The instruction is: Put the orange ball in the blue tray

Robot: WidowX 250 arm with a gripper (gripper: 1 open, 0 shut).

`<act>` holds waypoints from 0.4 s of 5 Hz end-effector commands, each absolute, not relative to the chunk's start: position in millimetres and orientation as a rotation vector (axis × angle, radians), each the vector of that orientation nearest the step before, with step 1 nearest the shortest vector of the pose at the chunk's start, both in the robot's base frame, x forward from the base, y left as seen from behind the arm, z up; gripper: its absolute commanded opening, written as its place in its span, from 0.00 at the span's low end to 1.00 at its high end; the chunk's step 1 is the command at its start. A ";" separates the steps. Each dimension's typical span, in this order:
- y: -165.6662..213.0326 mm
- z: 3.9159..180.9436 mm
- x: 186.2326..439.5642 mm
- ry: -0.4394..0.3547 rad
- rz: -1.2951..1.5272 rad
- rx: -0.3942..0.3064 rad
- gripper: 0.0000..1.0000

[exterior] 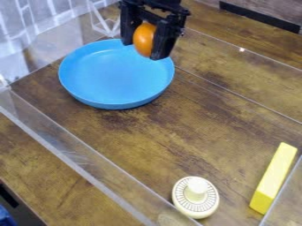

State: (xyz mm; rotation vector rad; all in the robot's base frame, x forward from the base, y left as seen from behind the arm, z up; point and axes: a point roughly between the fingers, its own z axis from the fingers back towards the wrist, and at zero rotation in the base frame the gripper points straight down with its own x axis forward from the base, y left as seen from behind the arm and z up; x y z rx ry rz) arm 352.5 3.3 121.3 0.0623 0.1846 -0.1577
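The blue tray [112, 78] is a large round shallow dish on the wooden table at the upper left. My black gripper [147, 40] hangs over the tray's far right rim and is shut on the orange ball [143, 38], a small glossy sphere held between the fingers above the tray. The ball is in the air and does not touch the tray.
A yellow rectangular block [274, 178] lies at the lower right. A small cream ridged disc [195, 196] sits near the front edge. A clear plastic wall [71, 146] runs along the table's front left side.
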 end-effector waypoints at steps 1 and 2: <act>16.0 162.6 348.7 0.072 -0.118 0.072 0.00; 18.0 163.0 347.5 0.076 -0.112 0.073 0.00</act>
